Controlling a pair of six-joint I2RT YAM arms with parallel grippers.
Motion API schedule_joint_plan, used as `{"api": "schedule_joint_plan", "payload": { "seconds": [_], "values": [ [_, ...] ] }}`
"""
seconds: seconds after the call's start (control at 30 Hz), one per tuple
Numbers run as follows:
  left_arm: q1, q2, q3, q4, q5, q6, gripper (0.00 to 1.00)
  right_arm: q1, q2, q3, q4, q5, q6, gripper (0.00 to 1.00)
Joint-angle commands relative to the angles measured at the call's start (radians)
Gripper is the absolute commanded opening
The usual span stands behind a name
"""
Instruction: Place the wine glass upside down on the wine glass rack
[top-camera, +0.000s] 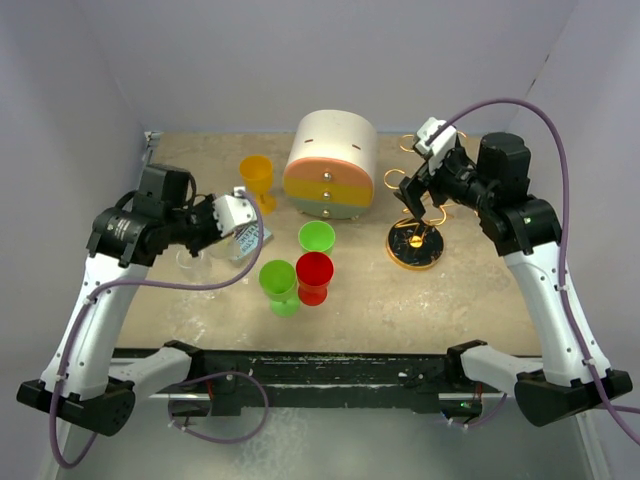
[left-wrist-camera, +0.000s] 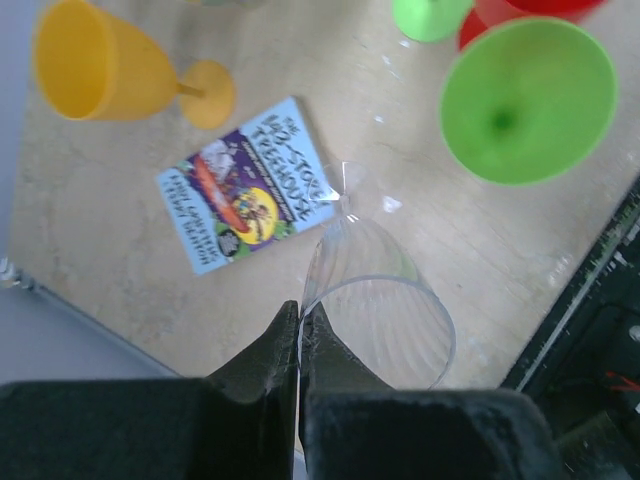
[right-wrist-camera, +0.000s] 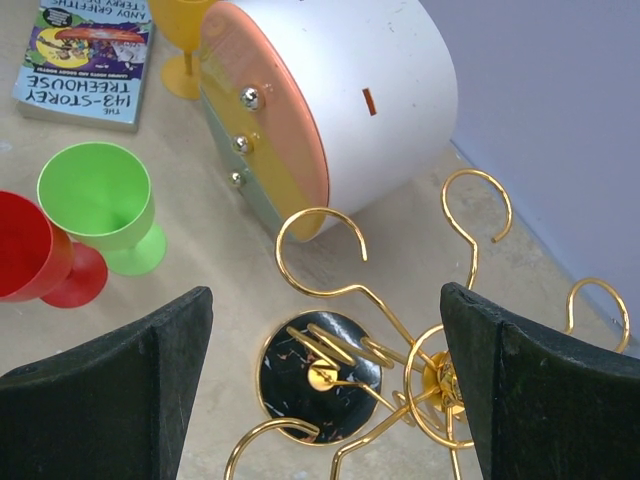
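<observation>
The top camera looks down on the whole table (top-camera: 480, 290); both close, downward wrist cameras share the book (left-wrist-camera: 245, 195).

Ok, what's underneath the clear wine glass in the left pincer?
Tabletop shows through the wine glass; its stem end overlaps the paperback's corner. The left pincer hides what's below the near rim.

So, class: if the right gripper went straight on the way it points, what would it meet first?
The right gripper would likely hit the wine glass rack, gold loop arms first; depth unclear.

Beige stone-look table (top-camera: 470, 290) enclosed by pale lavender walls (top-camera: 70, 90).
</observation>
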Motion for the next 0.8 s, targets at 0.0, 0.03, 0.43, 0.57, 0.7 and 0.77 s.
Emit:
{"api": "schedule_joint_plan", "payload": {
  "seconds": [0.0, 0.03, 0.43, 0.57, 0.7, 0.77],
  "values": [
    [-0.005, 0.018, 0.144, 0.168, -0.09, -0.143, 0.0, 0.004, 0.005, 0.079, 0.013, -0.009, 0.055, 0.98],
    [-0.006, 0.023, 0.174, 0.191, -0.097, -0.169, 0.0, 0.004, 0.012, 0.099, 0.001, -0.039, 0.065, 0.98],
    [-0.006, 0.037, 0.391, 0.553, 0.08, -0.481, 0.0, 0.005, 0.17, 0.26, 0.169, -0.243, 0.363, 0.96],
    [-0.005, 0.081, 0.43, 0.614, 0.162, -0.593, 0.0, 0.02, 0.205, 0.254, 0.296, -0.266, 0.505, 0.87],
    [-0.005, 0.106, 0.435, 0.658, 0.186, -0.655, 0.0, 0.059, 0.264, 0.253, 0.339, -0.261, 0.587, 0.82],
    [-0.006, 0.113, 0.428, 0.672, 0.195, -0.67, 0.0, 0.072, 0.284, 0.244, 0.36, -0.257, 0.615, 0.82]
  ]
}}
